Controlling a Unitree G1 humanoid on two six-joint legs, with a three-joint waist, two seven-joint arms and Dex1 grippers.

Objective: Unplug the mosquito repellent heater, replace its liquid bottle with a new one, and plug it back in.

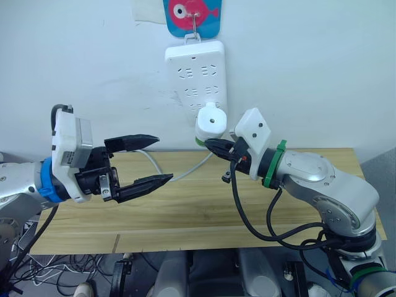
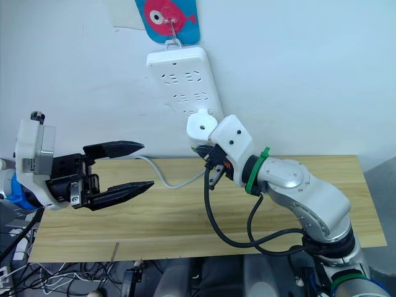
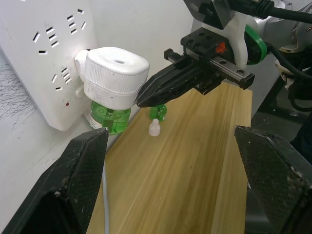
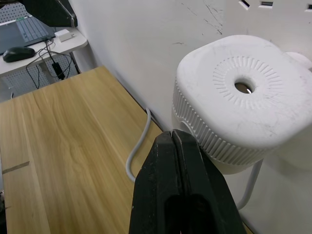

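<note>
Your right arm reaches up toward the wall, its claw (image 3: 146,97) pressed together, tips just beside the heater's (image 1: 210,124) lower edge; contact cannot be judged. Your left arm is held level over the surface (image 1: 185,210), its claw (image 1: 154,161) spread wide and empty, well apart from the heater. The heater sits plugged into the white power strip (image 1: 195,71) hanging on the wall, its green bottle (image 3: 109,118) screwed in beneath. A small white cap (image 3: 154,127) stands on the wooden surface near the wall. A grey cable (image 1: 164,170) trails across the surface.
</note>
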